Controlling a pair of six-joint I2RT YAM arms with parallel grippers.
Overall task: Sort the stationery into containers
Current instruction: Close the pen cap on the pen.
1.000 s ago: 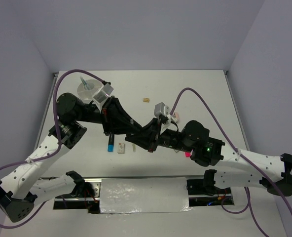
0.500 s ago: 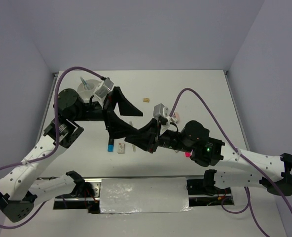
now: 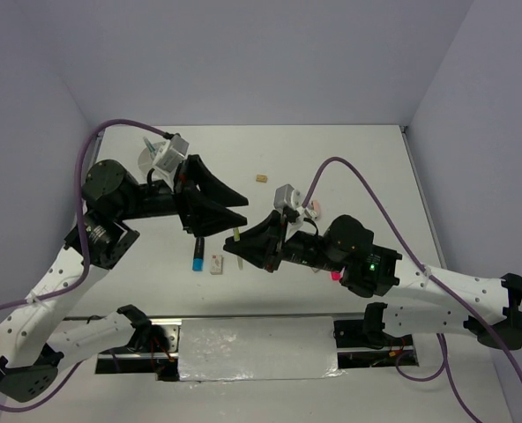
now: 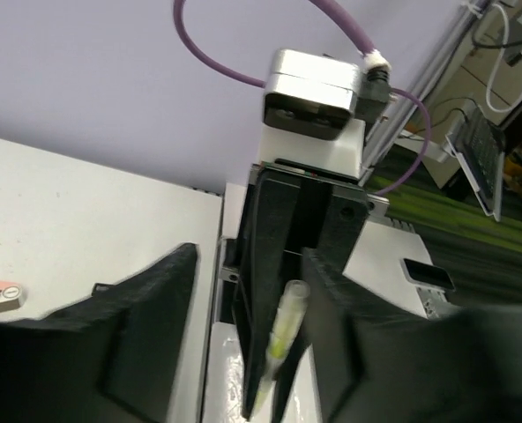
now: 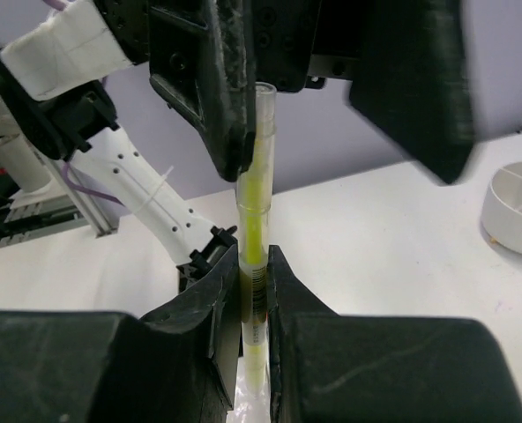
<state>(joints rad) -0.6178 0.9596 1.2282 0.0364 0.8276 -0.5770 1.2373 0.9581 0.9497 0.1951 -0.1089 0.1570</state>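
If you start at the near edge, a bit of the pink highlighter peeks out from under the right arm. Left of that, the marker and a white eraser lie side by side on the tabletop.

Just past them the right claw is pinching the stick low down. It's gripped tight on both sides and points up and away in the right wrist view, where you can see the yellow-green core through its clear body.

The left claw is spread wide around the stick's top end. One finger sits just beside the tip and the other is well off to the side, so it isn't gripping anything.

Further back a tan eraser lies on its own. The cup is at the far left, partly hidden behind the left wrist. I can't make out what's in it.
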